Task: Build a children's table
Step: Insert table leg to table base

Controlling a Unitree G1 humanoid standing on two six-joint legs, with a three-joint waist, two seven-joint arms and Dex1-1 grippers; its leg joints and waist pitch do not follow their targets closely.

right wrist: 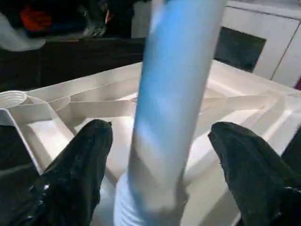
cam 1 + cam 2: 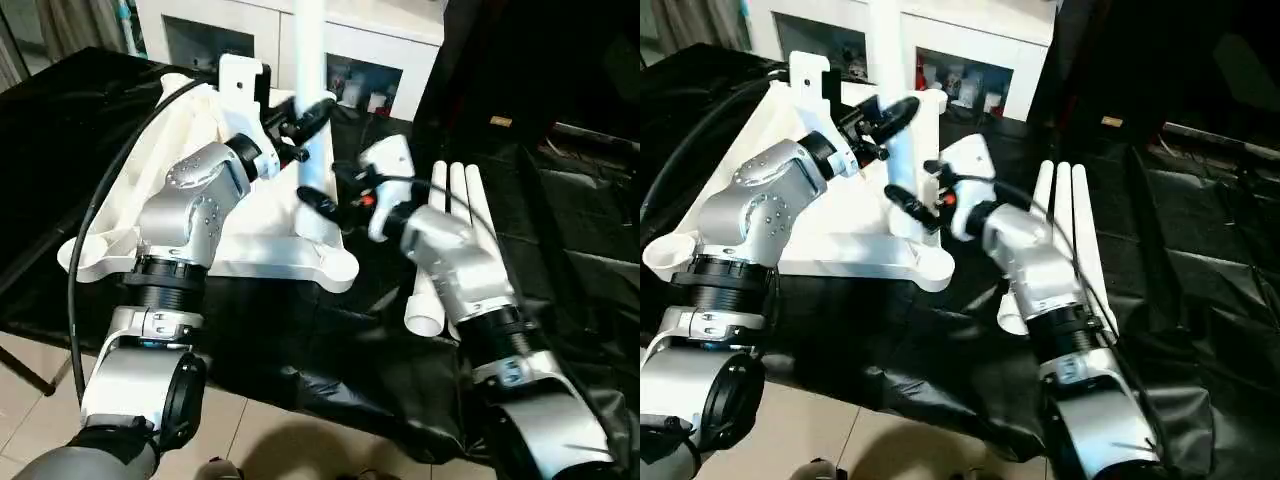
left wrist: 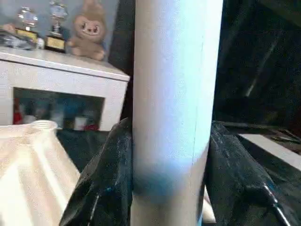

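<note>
The children's table top (image 2: 300,262) lies underside up on the black-draped work table, its ribs showing (image 1: 94,99). One white leg (image 2: 310,60) stands upright in the near right corner socket (image 1: 150,207). My left gripper (image 2: 312,112) is shut on this leg partway up, both black fingers (image 3: 108,179) pressing its sides. Lower on the same leg, my right gripper (image 2: 330,190) straddles it open, with a gap between each finger (image 1: 80,165) and the tube. Three more legs (image 2: 455,230) lie side by side on the cloth to the right of the top.
A white cabinet (image 2: 380,50) stands behind the work table, with trophies and a plush toy (image 3: 91,28) on it. A black cable (image 2: 100,200) loops over my left arm. The cloth's front edge drops to tiled floor (image 2: 30,400).
</note>
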